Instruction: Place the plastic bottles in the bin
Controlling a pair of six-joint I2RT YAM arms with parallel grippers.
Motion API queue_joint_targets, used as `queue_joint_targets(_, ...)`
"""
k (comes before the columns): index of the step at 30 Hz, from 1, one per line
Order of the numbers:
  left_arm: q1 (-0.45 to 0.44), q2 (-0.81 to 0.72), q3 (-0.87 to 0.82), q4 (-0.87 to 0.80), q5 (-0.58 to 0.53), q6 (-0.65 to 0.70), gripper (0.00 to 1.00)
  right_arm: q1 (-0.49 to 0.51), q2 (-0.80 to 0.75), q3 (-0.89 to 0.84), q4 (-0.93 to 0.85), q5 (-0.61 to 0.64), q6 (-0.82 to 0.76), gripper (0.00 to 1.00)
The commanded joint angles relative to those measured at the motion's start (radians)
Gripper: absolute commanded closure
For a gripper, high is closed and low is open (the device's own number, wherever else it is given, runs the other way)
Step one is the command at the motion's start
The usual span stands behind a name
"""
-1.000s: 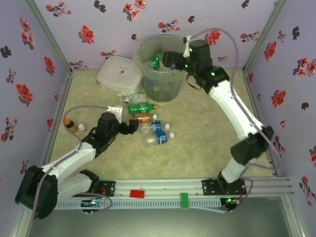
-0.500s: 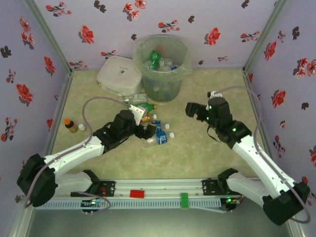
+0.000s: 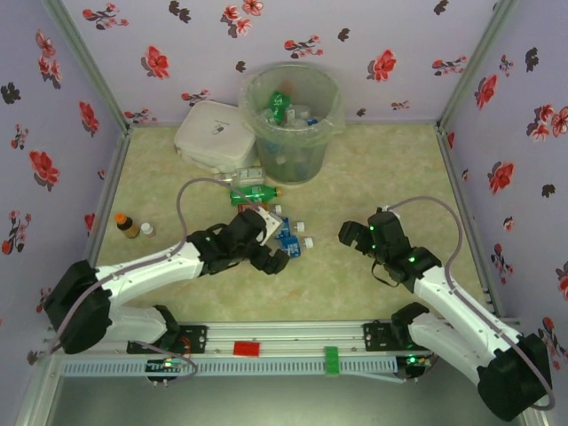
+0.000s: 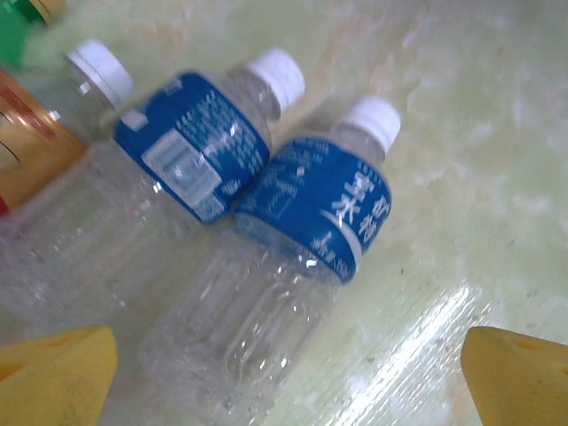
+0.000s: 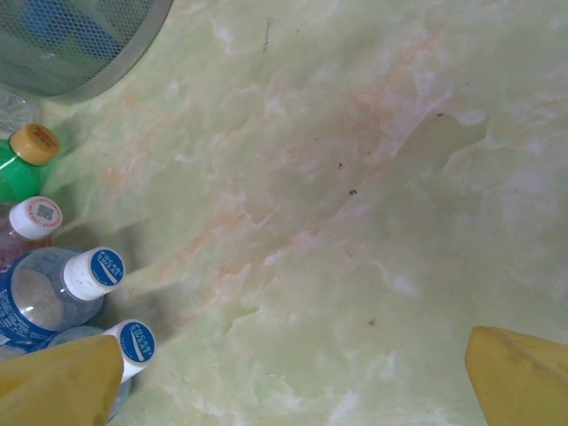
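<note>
Two clear bottles (image 4: 257, 302) lying touching; blue labels (image 4: 319, 209), white caps (image 4: 373, 120).

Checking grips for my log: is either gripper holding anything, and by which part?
Nothing is held. Left gripper open over a blue-labelled bottle; right gripper open over the table.

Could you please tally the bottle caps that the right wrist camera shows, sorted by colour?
Yellow-orange cap: 1
White cap with a dark printed pattern: 1
White caps with blue print: 2
Total: 4
</note>
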Motion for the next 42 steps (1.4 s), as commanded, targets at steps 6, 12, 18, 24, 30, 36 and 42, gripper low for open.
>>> queue_joint_targets(6,-0.008,0.195,0.118,-0.051,-0.015,0.045,0.00,0.012,-0.003,0.012,0.047,-0.018,0.035,0.00)
queue_joint_targets(12,-0.008,0.295,0.167,-0.084,-0.029,0.057,0.02,0.012,-0.025,0.016,0.012,-0.001,0.019,0.00)
queue_joint_targets(18,-0.012,0.335,0.160,-0.075,-0.022,0.061,0.04,0.012,-0.018,0.019,0.031,0.017,-0.001,0.01)
queue_joint_targets(24,-0.020,0.422,0.189,-0.108,-0.009,0.082,0.11,0.012,-0.017,0.049,0.020,0.034,-0.026,0.00)
queue_joint_targets(30,-0.032,0.455,0.200,-0.095,-0.011,0.084,0.20,0.011,-0.018,0.048,0.021,0.037,-0.032,0.00)
queue_joint_targets(36,-0.049,0.468,0.222,-0.094,-0.012,0.111,0.41,0.010,-0.029,0.055,0.011,0.041,-0.041,0.00)
queue_joint_targets(42,-0.067,0.448,0.212,-0.085,-0.008,0.114,0.57,0.010,-0.027,0.074,0.007,0.051,-0.061,0.00)
